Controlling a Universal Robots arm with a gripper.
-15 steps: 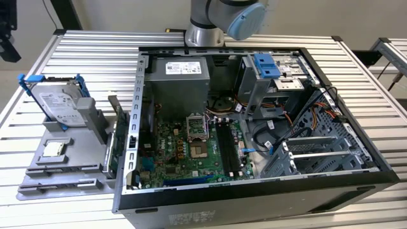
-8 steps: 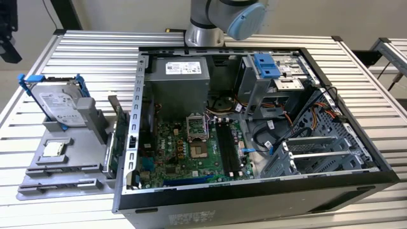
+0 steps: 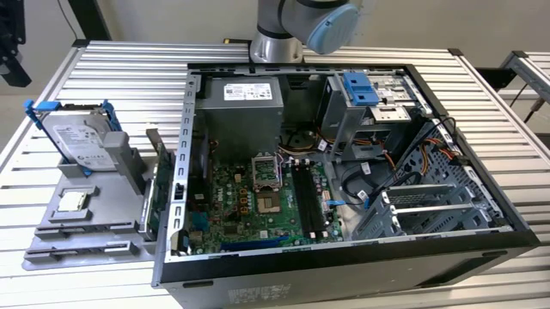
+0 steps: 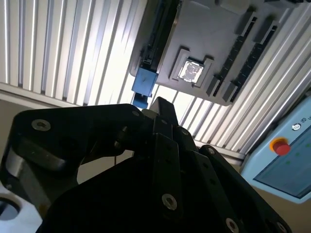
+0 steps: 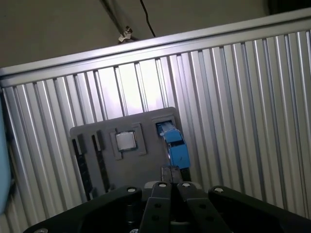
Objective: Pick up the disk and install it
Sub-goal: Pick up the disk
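Disk [image 3: 82, 145] upright at tray's [image 3: 86, 248] end, slatted table [image 3: 129, 71] open around

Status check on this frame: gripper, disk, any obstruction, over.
Gripper shut, empty, hovering well above the grey fixture tray. Disk upright in that tray, not yet picked. Nothing between gripper and disk.

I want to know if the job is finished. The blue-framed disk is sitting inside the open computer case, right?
Not quite. The blue-framed disk is sitting outside the open computer case, standing in the grey holder tray beside it, on the exterior view's left. The exterior view shows this.
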